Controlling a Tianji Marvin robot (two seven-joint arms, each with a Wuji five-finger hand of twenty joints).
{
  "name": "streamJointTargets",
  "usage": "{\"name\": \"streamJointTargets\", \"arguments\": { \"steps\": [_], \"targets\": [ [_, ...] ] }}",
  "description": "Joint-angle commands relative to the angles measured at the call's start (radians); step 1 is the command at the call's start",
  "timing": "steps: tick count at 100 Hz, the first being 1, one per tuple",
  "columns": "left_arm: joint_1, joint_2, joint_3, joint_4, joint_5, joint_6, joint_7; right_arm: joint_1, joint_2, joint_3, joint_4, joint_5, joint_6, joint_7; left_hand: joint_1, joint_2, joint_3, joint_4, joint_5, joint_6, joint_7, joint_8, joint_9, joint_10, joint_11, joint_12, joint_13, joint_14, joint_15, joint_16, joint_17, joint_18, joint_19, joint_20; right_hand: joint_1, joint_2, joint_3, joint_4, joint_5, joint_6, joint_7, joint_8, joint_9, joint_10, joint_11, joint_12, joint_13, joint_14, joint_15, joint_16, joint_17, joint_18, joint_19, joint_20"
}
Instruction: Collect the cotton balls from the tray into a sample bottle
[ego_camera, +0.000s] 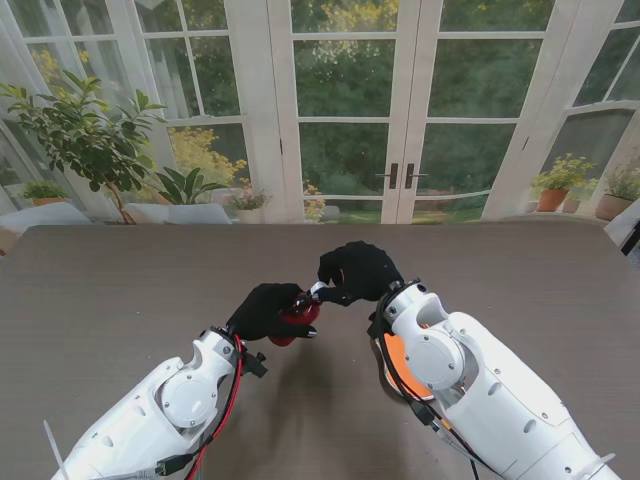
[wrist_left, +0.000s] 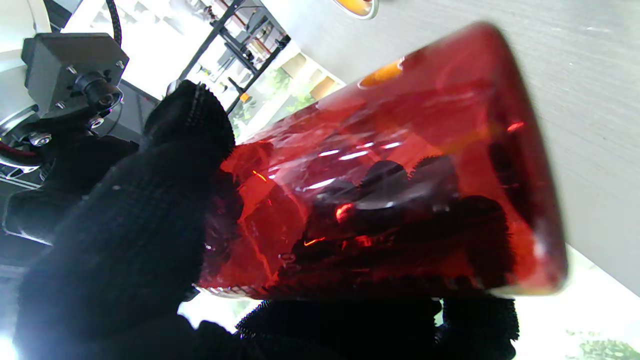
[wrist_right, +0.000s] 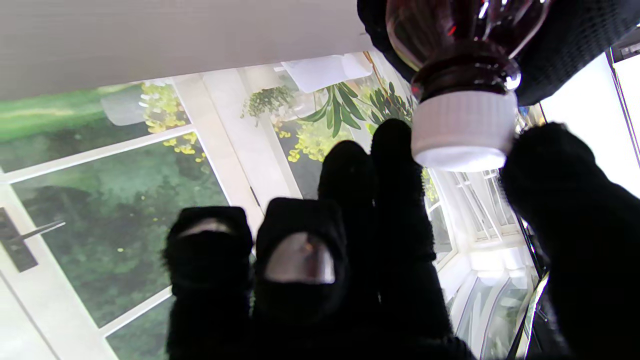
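My left hand (ego_camera: 264, 311), in a black glove, is shut around a red translucent sample bottle (ego_camera: 299, 317) held above the table's middle. The left wrist view is filled by the bottle's body (wrist_left: 400, 170), with my gloved fingers (wrist_left: 125, 235) wrapped around it. My right hand (ego_camera: 358, 270) meets the bottle's top; in the right wrist view its thumb (wrist_right: 565, 210) and fingers (wrist_right: 395, 200) close on either side of the white ribbed cap (wrist_right: 462, 131). The orange tray (ego_camera: 393, 358) lies mostly hidden under my right forearm. No cotton balls are visible.
The dark wood-grain table (ego_camera: 120, 300) stretches left and right of both arms. Beyond its far edge are glass doors (ego_camera: 400, 130) and potted plants (ego_camera: 90, 140). A bit of the orange tray (wrist_left: 356, 6) shows in the left wrist view.
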Motion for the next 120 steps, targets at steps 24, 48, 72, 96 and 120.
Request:
{"name": "streamJointTargets", "arguments": {
  "steps": [24,48,72,96,120],
  "targets": [
    [-0.002,-0.004,0.0,-0.009,0.0,-0.007,-0.016,0.007,0.004,-0.018,-0.008,-0.026,0.033,0.031,0.244,0.183,0.277,0.057,0.14,-0.306,0.266,0.049,0.087,-0.172,0.051,0.014,0.024,-0.047,0.002,0.006,-0.018,-0.091,-0.008,-0.013,-0.059,0.118,-0.048,0.165,0.141,0.002,-0.023,0.161,0.101,0.0,0.021,0.009,0.018,0.008,0.082,0.035,0.027,0.047,0.07,0.014],
    [-0.003,-0.004,0.0,-0.009,-0.001,-0.008,-0.015,0.016,0.005,-0.03,-0.003,-0.05,0.052,0.028,0.245,0.184,0.277,0.056,0.141,-0.307,0.266,0.049,0.085,-0.169,0.051,0.013,0.023,-0.046,0.001,0.006,-0.019,-0.09,-0.008,-0.013,-0.08,0.23,-0.103,0.175,0.219,-0.013,0.002,0.206,0.185,0.003,0.029,0.02,0.016,0.03,0.118,0.051,0.038,0.058,0.079,0.014],
    [-0.003,-0.004,0.001,-0.011,-0.003,-0.006,-0.016,0.017,0.009,-0.032,-0.004,-0.083,0.056,0.022,0.245,0.184,0.277,0.057,0.14,-0.304,0.265,0.049,0.086,-0.17,0.051,0.013,0.023,-0.045,0.001,0.006,-0.019,-0.089,-0.008,-0.013,-0.149,0.454,-0.173,0.196,0.263,-0.024,0.007,0.219,0.238,0.002,0.009,0.028,0.015,0.048,0.129,0.056,0.033,0.065,0.081,0.013],
    [0.0,-0.003,0.001,-0.015,-0.004,-0.002,-0.02,-0.001,0.008,-0.008,-0.017,-0.082,0.07,0.012,0.245,0.185,0.276,0.057,0.139,-0.307,0.265,0.05,0.085,-0.171,0.051,0.014,0.022,-0.046,0.001,0.006,-0.019,-0.09,-0.008,-0.013,-0.251,0.602,-0.313,0.203,0.017,-0.032,-0.195,0.174,0.072,0.01,-0.057,0.016,0.015,0.049,-0.001,-0.002,-0.033,0.042,0.049,0.02],
    [0.002,-0.003,0.0,-0.018,-0.005,0.002,-0.021,-0.012,0.019,0.045,-0.038,-0.004,-0.014,0.092,0.243,0.185,0.277,0.057,0.14,-0.306,0.265,0.05,0.086,-0.172,0.052,0.014,0.022,-0.046,0.002,0.006,-0.019,-0.092,-0.007,-0.012,-0.125,0.218,-0.102,0.175,-0.224,-0.074,-0.24,0.18,-0.111,-0.021,-0.038,-0.011,0.02,-0.004,-0.152,-0.056,-0.087,-0.02,0.01,0.021]
  ]
}}
